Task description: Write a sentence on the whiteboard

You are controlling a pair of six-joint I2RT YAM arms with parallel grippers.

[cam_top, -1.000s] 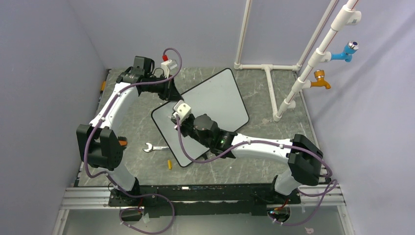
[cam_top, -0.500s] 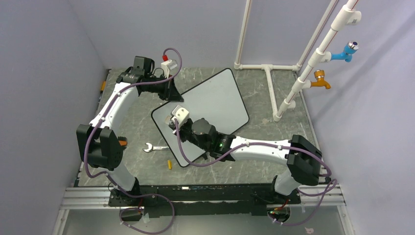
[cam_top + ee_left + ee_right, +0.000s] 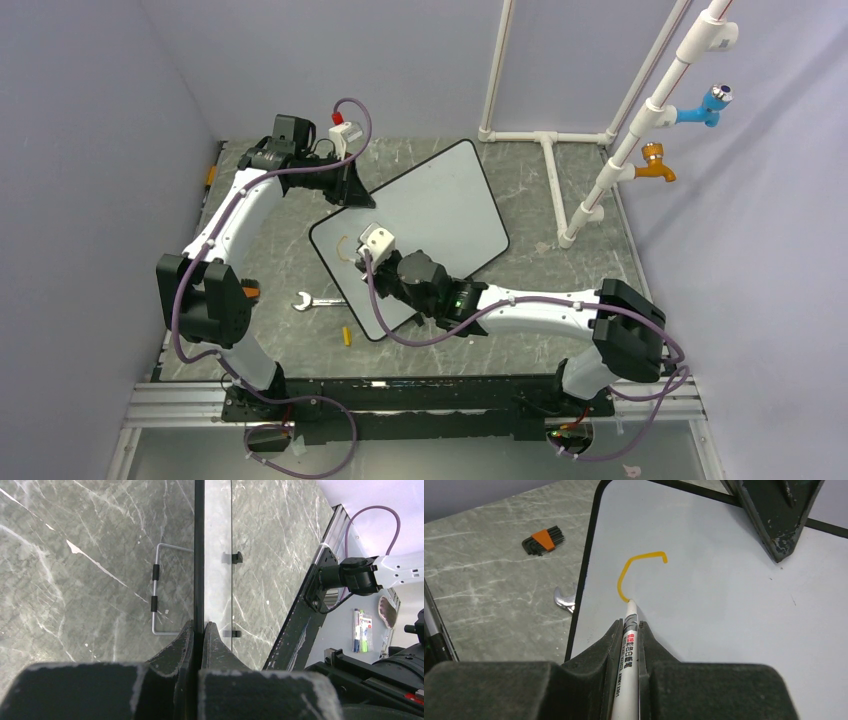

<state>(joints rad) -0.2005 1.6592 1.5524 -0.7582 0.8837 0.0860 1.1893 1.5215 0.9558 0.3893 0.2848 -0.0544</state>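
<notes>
The whiteboard (image 3: pixel 440 200) lies tilted on the table, white with a thin black rim. My left gripper (image 3: pixel 352 195) is shut on its far left edge; the left wrist view shows the jaws clamped on the rim (image 3: pixel 199 580), seen edge-on. My right gripper (image 3: pixel 364 258) is shut on a white marker (image 3: pixel 626 650) over the board's left part. The marker tip touches the board at the lower end of an orange curved stroke (image 3: pixel 629 572). That single hook-shaped stroke (image 3: pixel 343 247) is all of the sentence that shows.
A silver wrench (image 3: pixel 312 300) lies left of the board's near corner, also in the right wrist view (image 3: pixel 564 600). A small yellow cap (image 3: pixel 347 336) lies nearer. An orange and black hex key set (image 3: pixel 544 540) lies further left. A white pipe frame (image 3: pixel 555 180) stands at the back right.
My right gripper has moved the marker along the board's left part, toward the near side. An orange curved stroke now shows where it passed. The left arm has not moved.
</notes>
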